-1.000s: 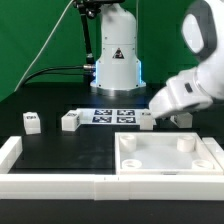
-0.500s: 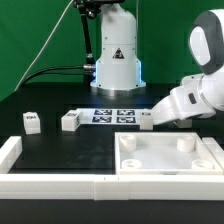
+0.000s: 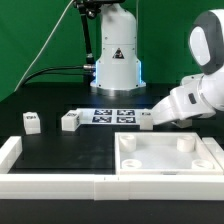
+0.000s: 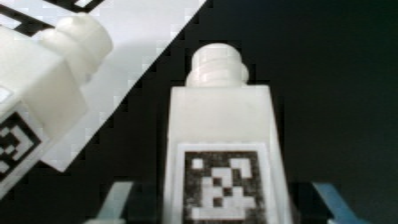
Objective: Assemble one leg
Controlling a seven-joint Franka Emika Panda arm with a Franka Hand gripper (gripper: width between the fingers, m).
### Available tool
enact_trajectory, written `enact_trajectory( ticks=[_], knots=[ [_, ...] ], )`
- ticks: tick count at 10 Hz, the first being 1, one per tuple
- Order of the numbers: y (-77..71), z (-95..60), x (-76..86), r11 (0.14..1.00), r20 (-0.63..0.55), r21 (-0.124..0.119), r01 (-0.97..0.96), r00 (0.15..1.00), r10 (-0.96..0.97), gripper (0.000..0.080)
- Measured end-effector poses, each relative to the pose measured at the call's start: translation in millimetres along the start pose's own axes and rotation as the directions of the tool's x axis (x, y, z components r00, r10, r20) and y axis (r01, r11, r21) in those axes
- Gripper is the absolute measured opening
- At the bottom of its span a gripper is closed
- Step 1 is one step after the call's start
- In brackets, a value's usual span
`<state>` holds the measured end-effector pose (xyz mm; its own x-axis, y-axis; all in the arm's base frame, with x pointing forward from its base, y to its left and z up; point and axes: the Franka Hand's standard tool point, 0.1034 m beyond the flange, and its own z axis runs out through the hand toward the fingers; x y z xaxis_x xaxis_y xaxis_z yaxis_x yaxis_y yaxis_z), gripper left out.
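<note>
The small white plastic cuboid leg [image 4: 221, 125] rests on the black counter [image 3: 50, 150]. Its black-and-white square marker tag [image 4: 222, 182] faces the wrist camera, and a rounded ribbed peg [image 4: 217, 65] sits at one end. A second leg [image 3: 70, 120] and a third leg [image 3: 31, 121] stand apart toward the exterior view's left.

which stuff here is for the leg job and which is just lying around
For the job: leg, hand closed on it, square panel.
Lying about: three spare legs, marker board, white rail.
</note>
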<state>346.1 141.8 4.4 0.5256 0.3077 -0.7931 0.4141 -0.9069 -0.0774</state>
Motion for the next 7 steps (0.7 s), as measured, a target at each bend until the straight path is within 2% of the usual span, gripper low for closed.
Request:
enact_trajectory(
  ticks=[2,3,7],
  knots=[
    [-0.1,-2.5,-3.8,1.0,0.009,0.001,0.0,1.0,0.0,0.029],
    [0.6,-11.4,-12.3,1.0,0.014,-0.002,-0.002,1.0,0.002,0.029],
    [4.7,-65.9,-47.5,1.0,-0.001,-0.008,-0.012,1.0,0.012,0.0291]
  ],
)
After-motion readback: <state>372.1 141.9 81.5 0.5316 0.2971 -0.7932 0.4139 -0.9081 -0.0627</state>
